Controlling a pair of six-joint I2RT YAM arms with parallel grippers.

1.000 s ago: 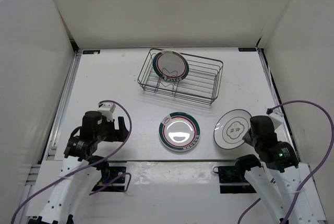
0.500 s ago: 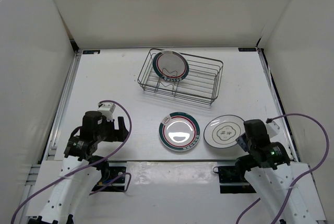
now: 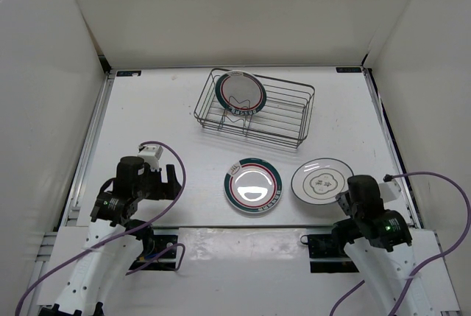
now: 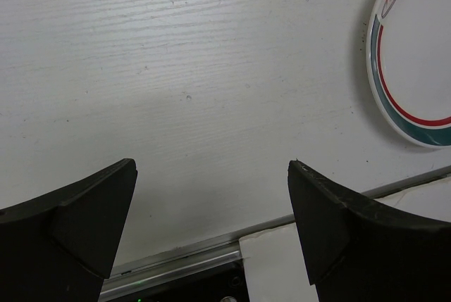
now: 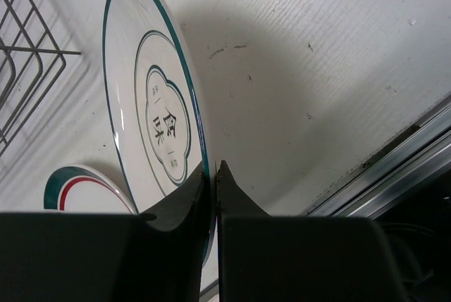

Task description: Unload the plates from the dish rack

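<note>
One plate with a green and red rim stands up on its edge in the left end of the wire dish rack, leaning a little. The rest of the rack has only its wavy wires in it. The rack sits at the back of the white table, near the middle.

A second plate with a green and red rim lies flat on the table, in front of the rack and well apart from it. Its shiny middle shows a bright spot of light.

Just to the right of it is the plain white plate, with a thin dark flower shape drawn in the middle and small marks inside the shape. The two plates are close but do not touch. The right gripper pinches this plain plate by its near rim, with one dark finger on each side, pressed tight on it. In the right wrist view the plate throws a soft shadow on the table, and I cannot tell if the plate sits on the table or hangs just above it.

The left gripper is far over on the left, above bare table. Its two dark fingers are spread wide apart and hold nothing. The flat banded plate shows at the right edge of the left wrist view.

A purple cable loops over the left arm
</note>
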